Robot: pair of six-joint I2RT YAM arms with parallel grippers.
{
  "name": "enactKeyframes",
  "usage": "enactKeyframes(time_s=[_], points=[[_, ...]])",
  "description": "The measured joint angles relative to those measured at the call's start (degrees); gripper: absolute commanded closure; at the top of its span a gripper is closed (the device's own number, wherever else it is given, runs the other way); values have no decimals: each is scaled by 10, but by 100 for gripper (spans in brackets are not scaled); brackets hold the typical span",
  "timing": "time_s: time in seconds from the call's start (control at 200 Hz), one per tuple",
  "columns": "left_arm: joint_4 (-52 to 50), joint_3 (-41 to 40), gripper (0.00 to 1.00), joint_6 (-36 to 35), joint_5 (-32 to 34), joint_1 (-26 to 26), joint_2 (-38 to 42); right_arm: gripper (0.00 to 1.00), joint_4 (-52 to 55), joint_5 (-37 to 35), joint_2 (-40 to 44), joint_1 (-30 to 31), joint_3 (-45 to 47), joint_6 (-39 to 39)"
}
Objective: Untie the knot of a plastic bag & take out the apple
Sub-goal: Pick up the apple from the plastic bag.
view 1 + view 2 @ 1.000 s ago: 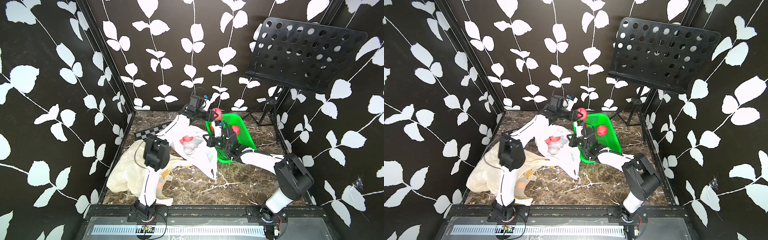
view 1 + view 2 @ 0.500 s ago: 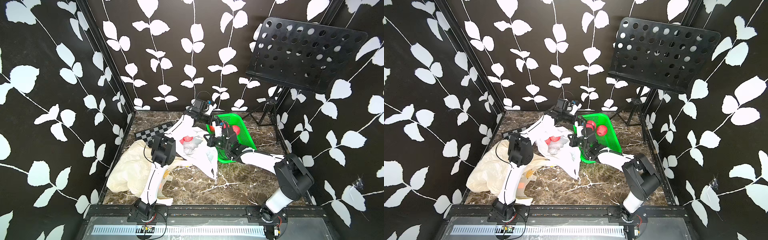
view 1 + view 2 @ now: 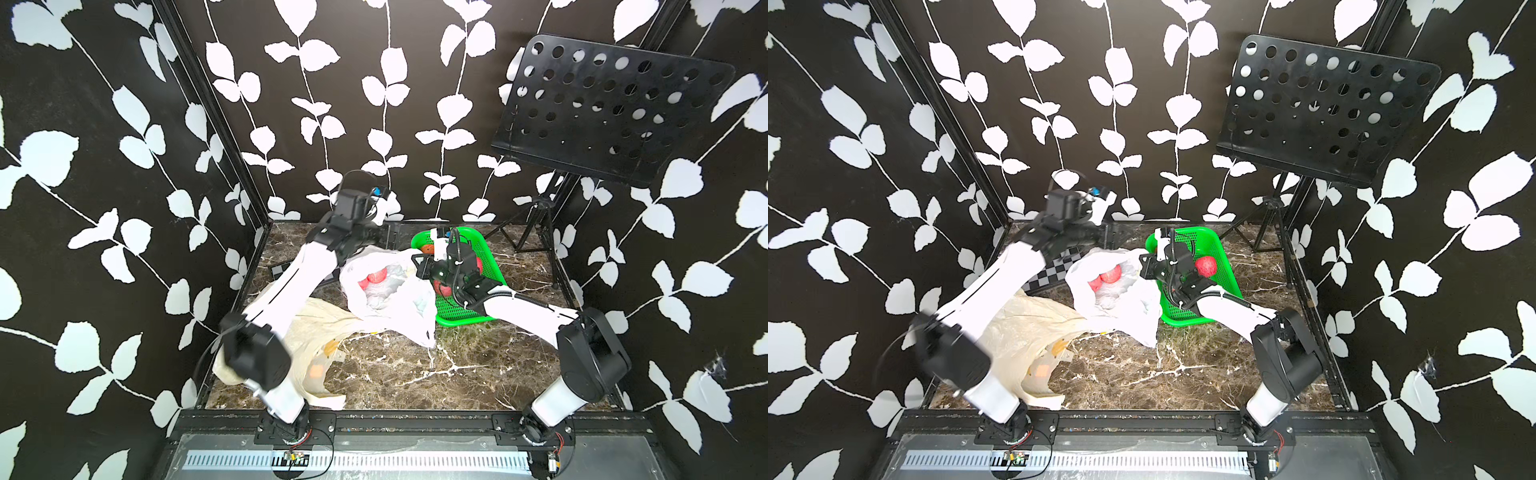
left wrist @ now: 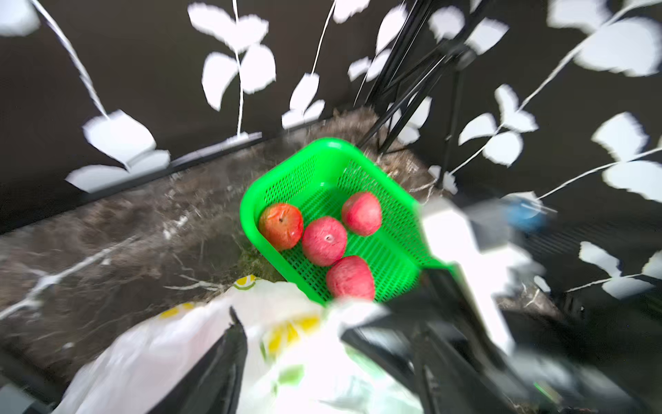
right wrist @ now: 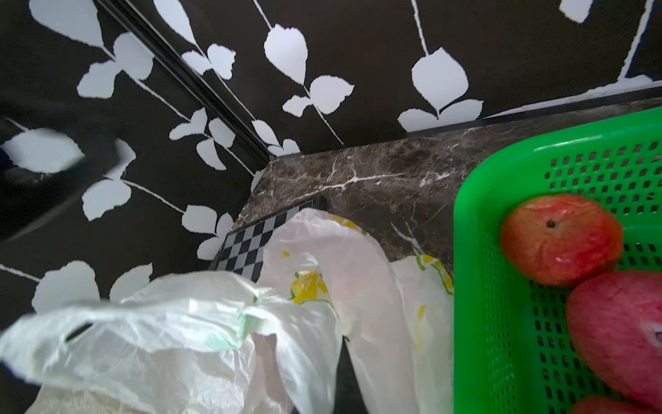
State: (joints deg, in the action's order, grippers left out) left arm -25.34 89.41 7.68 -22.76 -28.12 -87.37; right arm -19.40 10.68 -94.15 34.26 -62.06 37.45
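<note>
Left wrist view, lower centre: my left gripper gapes wide, empty, over the bag. A top view, centre: right gripper pinches the limp, slippery bag's rim; the apple inside looks firm and smooth, so I would grip its middle.

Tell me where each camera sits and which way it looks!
Top views: high in front, looking down at the marble table, white bag, left arm, right arm.
Left wrist: on the left arm, facing the green basket of four apples; its dark fingers show, blurred.
Right wrist: on the right arm, facing bag and basket corner; hardly any robot shows.
Shared: all see bag and basket.
</note>
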Motion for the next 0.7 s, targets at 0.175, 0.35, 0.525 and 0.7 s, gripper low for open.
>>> enactKeyframes(time_s=[0.175, 0.35, 0.525, 0.7], points=[[-13, -106, 36, -9, 40, -43, 97, 98, 0, 16, -24, -14, -31, 21], [-37, -159, 39, -36, 109, -63, 31, 98, 0, 32, -26, -21, -40, 31], [-30, -175, 40, -72, 206, -64, -35, 98, 2, 37, -26, -21, -43, 31], [10, -169, 38, -111, 279, -63, -92, 98, 4, 40, -26, -21, -43, 31]])
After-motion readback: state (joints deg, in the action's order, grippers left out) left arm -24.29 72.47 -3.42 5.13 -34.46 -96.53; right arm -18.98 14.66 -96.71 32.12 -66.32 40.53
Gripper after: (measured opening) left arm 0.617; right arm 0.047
